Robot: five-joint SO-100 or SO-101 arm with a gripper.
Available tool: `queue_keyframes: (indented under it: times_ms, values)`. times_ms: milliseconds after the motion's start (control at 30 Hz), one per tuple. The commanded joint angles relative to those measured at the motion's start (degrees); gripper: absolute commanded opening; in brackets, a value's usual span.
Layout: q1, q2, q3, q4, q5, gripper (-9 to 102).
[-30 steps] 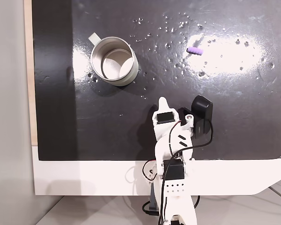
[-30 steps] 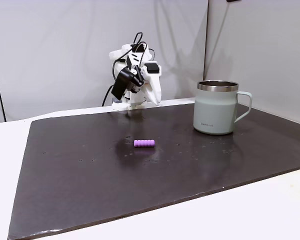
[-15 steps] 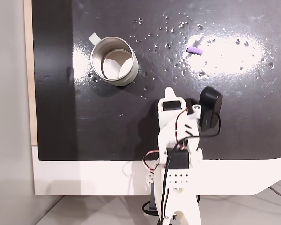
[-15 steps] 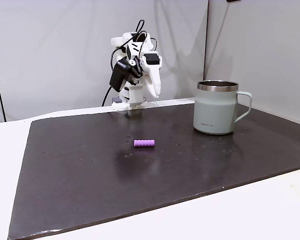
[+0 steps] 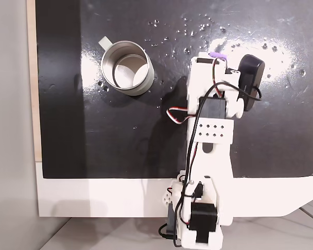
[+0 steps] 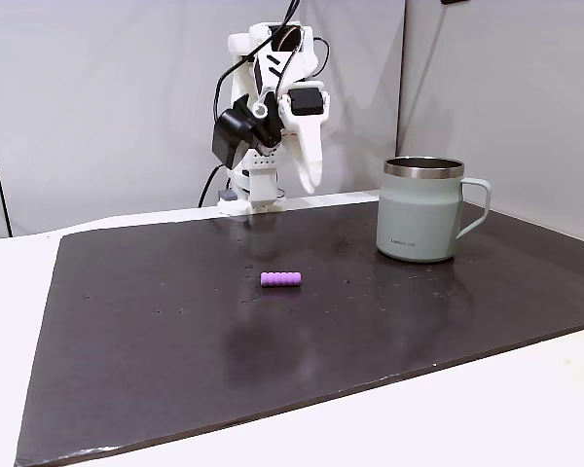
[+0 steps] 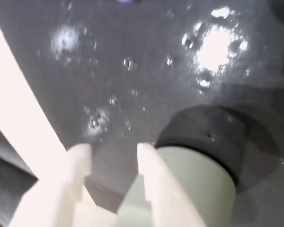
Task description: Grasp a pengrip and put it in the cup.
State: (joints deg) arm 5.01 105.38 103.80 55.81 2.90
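The pengrip (image 6: 280, 279), a short light-purple ribbed tube, lies on its side on the dark mat, left of the cup in this side fixed view. From above, the arm covers only the near edge of it and most of the pengrip (image 5: 217, 54) still shows. The cup (image 6: 423, 209) stands upright, handle to the right; from above the cup (image 5: 126, 67) shows a pale inside. My gripper (image 6: 311, 180) hangs high above the mat's far side, pointing down, holding nothing. In the wrist view the gripper (image 7: 113, 149) has a gap between its fingers, with the cup (image 7: 199, 184) beside them.
The dark mat (image 6: 175, 350) lies on a white table (image 5: 94, 198); glare and water specks (image 5: 250, 57) dot it. A black camera module (image 5: 249, 75) and cables ride on the arm (image 5: 211, 130). Grey walls stand behind.
The arm has unfolded from its tucked pose and reached forward over the mat; the gripper has risen and now sits above the pengrip in the overhead view. Pengrip and cup have not moved.
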Motion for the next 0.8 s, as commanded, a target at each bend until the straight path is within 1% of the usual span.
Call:
queue_keyframes:
  times_ms: [0,133,333,767]
  values:
    - [1.85,-6.94,-10.63,3.25,1.32,13]
    - [3.78,-14.68,-17.67,6.42,2.20,16]
    - [5.80,-24.79,-26.02,9.67,4.22,16]
    - [6.94,-36.74,-34.72,10.55,4.92,17]
